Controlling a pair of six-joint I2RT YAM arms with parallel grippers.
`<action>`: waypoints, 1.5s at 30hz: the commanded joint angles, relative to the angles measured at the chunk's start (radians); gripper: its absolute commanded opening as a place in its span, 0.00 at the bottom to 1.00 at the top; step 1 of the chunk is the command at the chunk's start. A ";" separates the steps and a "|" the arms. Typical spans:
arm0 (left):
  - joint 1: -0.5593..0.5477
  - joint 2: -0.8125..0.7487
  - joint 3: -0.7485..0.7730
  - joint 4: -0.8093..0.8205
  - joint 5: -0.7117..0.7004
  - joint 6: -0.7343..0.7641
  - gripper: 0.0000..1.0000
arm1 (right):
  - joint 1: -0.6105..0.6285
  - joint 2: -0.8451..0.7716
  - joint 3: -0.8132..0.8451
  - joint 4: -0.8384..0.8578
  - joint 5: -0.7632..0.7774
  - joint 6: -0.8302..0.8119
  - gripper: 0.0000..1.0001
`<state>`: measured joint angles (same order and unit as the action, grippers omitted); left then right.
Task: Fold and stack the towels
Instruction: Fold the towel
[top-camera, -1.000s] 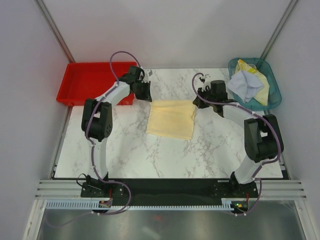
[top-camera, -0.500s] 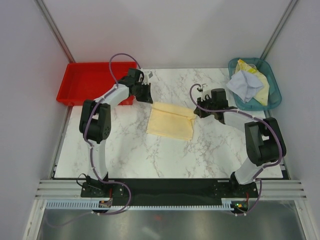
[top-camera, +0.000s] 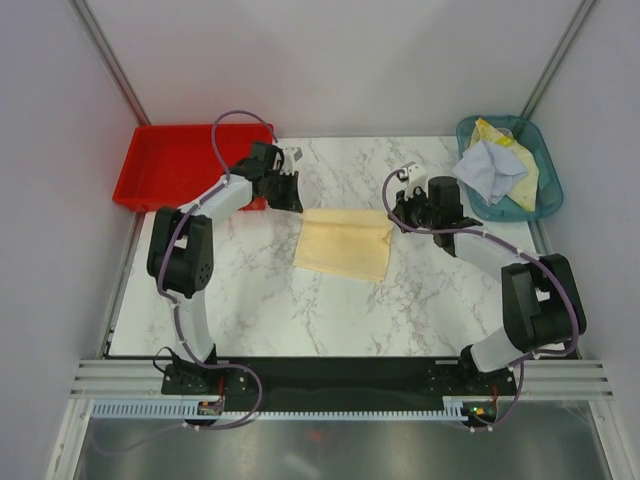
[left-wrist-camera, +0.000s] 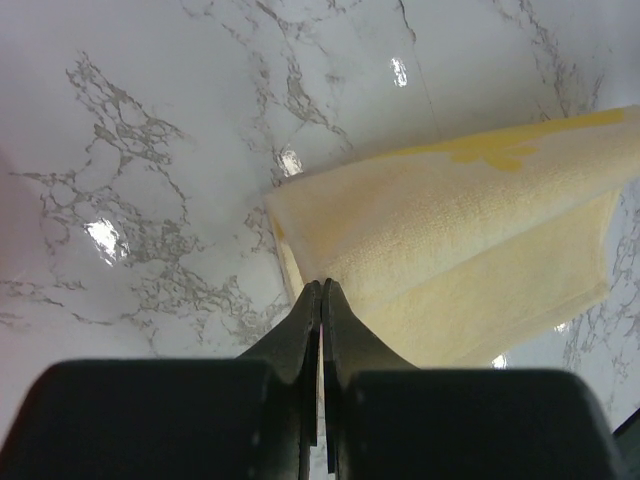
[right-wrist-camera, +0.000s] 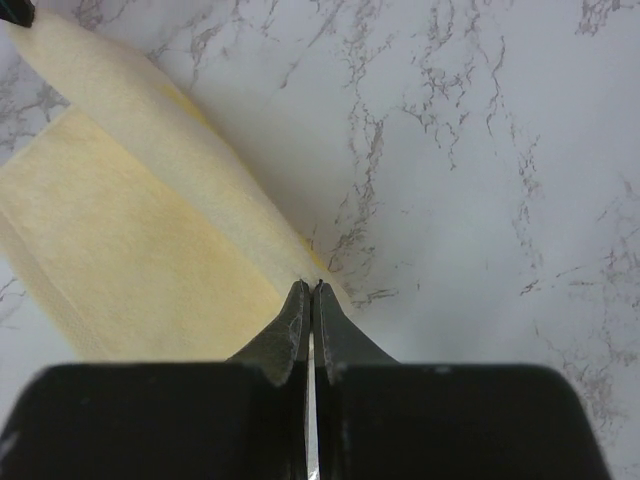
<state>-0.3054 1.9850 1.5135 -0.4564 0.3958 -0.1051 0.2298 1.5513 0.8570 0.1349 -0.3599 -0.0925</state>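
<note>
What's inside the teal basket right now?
A crumpled lavender-blue towel lies on top of a yellow towel, both inside the teal basket. Anything beneath them, and most of the basket floor, is covered.

The towel (top-camera: 343, 245) is cream-yellow, the table (top-camera: 250, 300) white marble with grey veins, the tray (top-camera: 175, 165) red, the basket (top-camera: 549, 196) teal.

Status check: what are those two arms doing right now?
Left fingers, right fingers shut on corners of cream-yellow cloth towel. Towel partly folded over itself. Other towels in teal plastic basket, apart.
</note>
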 joint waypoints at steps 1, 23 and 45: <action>0.000 -0.074 -0.035 0.024 -0.012 -0.002 0.02 | 0.013 -0.059 -0.015 0.014 -0.017 -0.023 0.00; -0.035 -0.226 -0.268 0.027 -0.054 -0.044 0.02 | 0.097 -0.220 -0.118 -0.133 0.061 0.092 0.00; -0.107 -0.279 -0.397 -0.007 -0.247 -0.084 0.23 | 0.149 -0.329 -0.297 -0.273 0.170 0.387 0.29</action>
<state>-0.4065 1.7367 1.1198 -0.4492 0.2394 -0.1661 0.3820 1.2560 0.5632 -0.1112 -0.2310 0.2546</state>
